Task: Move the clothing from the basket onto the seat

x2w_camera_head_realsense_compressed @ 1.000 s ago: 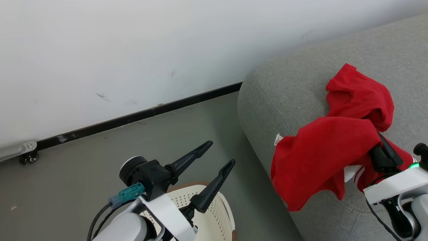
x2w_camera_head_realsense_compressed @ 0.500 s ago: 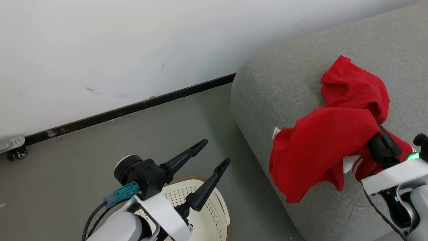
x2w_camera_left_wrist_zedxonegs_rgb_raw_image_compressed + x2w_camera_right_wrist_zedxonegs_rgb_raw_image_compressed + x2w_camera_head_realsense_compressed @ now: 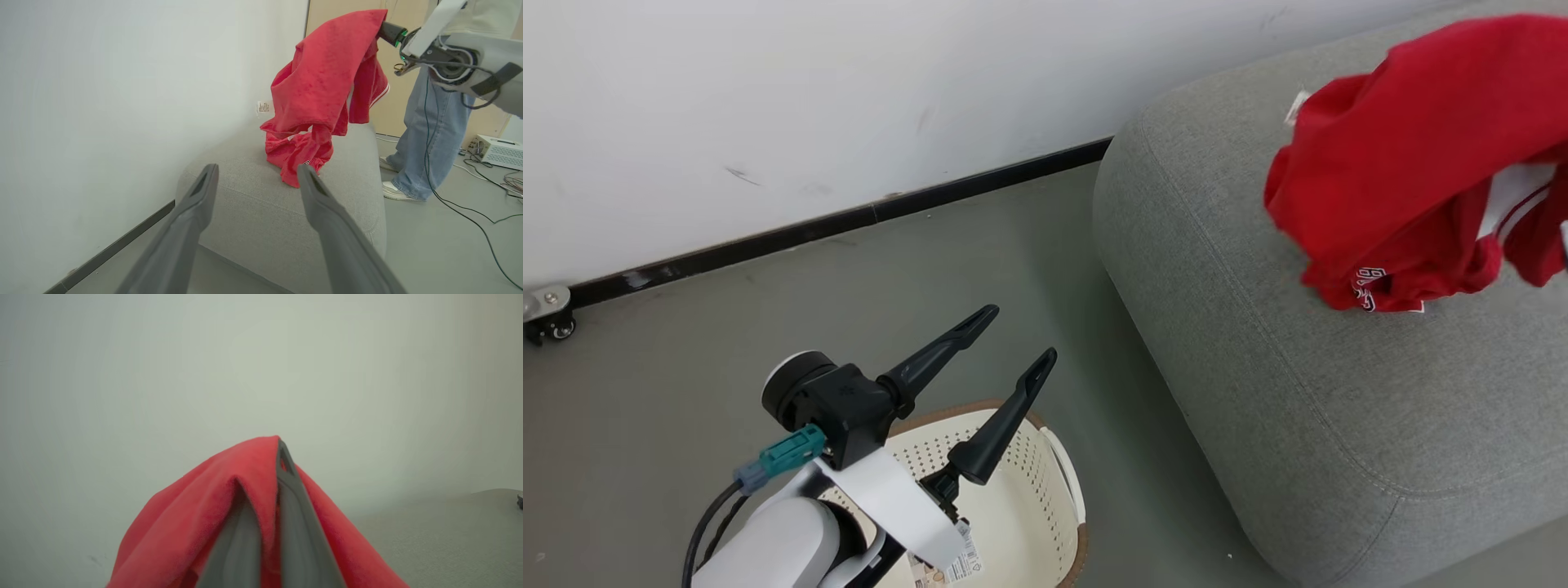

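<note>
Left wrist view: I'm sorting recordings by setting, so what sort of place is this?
Probably a robotics lab or test room rather than a home: a lone grey sofa against a bare white wall, loose cables trailing over the floor, and a white equipment box beside them.

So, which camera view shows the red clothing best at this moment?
The left wrist view. There the clothing appears whole, hanging from the right gripper with its lower end on the seat. The head view cuts it off at the right edge. The right wrist view gives a close fold pinched between the fingers.
</note>
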Tool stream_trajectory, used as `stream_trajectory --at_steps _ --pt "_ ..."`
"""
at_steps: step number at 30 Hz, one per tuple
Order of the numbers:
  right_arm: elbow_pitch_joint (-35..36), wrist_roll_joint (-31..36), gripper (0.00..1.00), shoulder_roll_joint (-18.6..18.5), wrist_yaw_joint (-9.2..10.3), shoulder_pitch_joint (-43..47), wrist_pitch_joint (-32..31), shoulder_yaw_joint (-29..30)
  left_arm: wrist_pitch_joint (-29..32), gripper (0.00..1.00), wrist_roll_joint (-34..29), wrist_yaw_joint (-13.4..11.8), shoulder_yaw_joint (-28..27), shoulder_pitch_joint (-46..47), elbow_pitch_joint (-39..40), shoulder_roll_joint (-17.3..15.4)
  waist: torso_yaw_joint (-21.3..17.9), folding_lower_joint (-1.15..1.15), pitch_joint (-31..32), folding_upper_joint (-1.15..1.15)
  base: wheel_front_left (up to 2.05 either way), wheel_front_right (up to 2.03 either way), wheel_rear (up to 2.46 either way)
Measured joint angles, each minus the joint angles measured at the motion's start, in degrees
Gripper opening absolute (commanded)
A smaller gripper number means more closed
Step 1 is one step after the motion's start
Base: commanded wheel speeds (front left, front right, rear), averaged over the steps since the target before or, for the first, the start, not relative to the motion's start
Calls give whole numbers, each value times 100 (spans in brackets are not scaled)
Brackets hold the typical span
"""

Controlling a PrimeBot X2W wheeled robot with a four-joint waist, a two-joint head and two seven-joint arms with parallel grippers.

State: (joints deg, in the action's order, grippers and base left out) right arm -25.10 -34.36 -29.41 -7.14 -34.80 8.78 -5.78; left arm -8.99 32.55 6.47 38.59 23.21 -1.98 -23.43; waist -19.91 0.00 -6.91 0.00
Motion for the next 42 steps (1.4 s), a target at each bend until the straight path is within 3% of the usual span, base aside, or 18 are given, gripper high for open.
stream_trajectory --at_steps 8,16,26,34,42 --pt "-660 -94 0 -388 1 -677 -115 725 126 100 -52 -43 -24 117 213 -101 84 0 -251 0 0 0 0" --pt "-1129 140 0 -691 1 -1010 -166 929 248 100 -101 -92 -40 268 420 -138 178 0 -478 0 0 0 0" --pt "-1497 471 0 -697 1 -1263 -98 921 394 100 -153 -92 -32 409 588 -176 248 0 -704 0 0 0 0" --pt "-2314 609 0 -577 0 -955 32 1084 504 100 -154 -112 -29 410 688 -224 302 0 -887 0 0 0 0" --pt "-3015 620 0 -88 0 -364 164 1278 581 100 -155 -156 -33 413 779 -277 317 0 -1059 0 0 0 0"
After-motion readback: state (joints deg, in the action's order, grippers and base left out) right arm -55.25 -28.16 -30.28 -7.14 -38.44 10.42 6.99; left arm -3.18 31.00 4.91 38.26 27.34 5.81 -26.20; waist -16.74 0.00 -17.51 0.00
